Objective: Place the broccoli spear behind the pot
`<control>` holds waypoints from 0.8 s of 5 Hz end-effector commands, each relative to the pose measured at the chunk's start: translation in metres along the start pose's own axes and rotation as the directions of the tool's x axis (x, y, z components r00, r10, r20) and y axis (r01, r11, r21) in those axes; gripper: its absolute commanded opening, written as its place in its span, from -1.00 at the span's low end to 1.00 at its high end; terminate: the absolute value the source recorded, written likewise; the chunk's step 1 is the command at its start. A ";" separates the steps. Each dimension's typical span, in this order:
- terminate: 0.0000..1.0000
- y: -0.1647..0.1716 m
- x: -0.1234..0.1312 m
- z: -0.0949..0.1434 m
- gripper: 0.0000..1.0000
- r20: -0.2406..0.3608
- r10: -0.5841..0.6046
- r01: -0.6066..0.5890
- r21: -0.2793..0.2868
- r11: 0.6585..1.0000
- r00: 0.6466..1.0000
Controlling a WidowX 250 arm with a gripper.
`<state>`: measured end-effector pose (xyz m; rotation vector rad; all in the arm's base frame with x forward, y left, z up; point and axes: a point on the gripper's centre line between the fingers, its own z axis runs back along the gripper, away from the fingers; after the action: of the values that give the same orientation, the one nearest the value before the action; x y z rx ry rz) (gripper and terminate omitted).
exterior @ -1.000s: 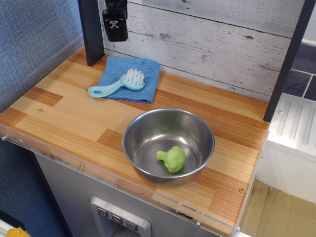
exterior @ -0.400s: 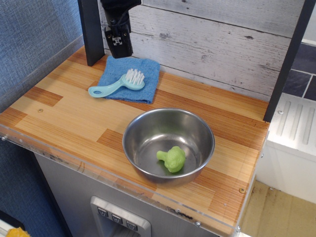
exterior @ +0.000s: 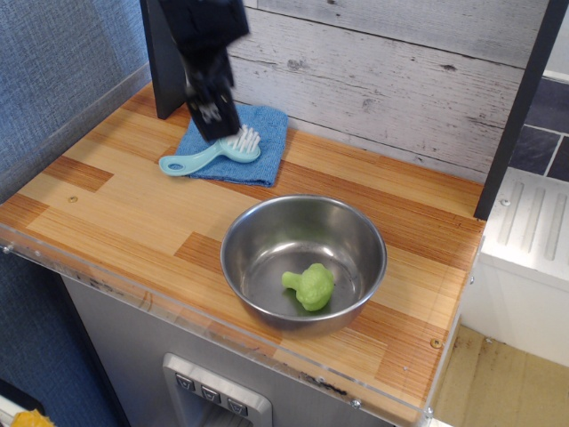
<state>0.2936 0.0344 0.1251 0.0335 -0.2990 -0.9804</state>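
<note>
Here, the broccoli spear (exterior: 308, 286) lies inside the pot (exterior: 267, 233) on a wood-grain counter (exterior: 116, 209), while the black gripper (exterior: 214, 124) hangs at the back left, above a blue cloth (exterior: 268, 142).

The light-green broccoli spear rests on the pot's floor toward its front edge, its lumpy head to the right and its short stem pointing left. The pot stands near the counter's front, well apart from the gripper. A pale teal brush (exterior: 209, 154) with white bristles lies on the cloth, its handle reaching off the cloth's left edge onto the wood. The gripper is blurred and overlaps the brush's bristles in this view; whether its jaws are open or closed cannot be told. A whitewashed plank wall (exterior: 382, 80) runs behind the counter.
</note>
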 end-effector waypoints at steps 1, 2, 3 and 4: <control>-1.00 -0.041 0.022 -0.012 1.00 -0.001 -0.078 0.078 -0.009 0.997 0.997; -1.00 -0.058 0.032 -0.028 1.00 -0.009 -0.123 0.122 -0.023 0.992 0.992; -1.00 -0.071 0.038 -0.043 1.00 -0.036 -0.150 0.149 -0.045 0.988 0.988; -1.00 -0.076 0.036 -0.054 1.00 -0.059 -0.143 0.140 -0.048 0.989 0.988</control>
<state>0.2633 -0.0413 0.0602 0.0342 -0.1882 -1.1156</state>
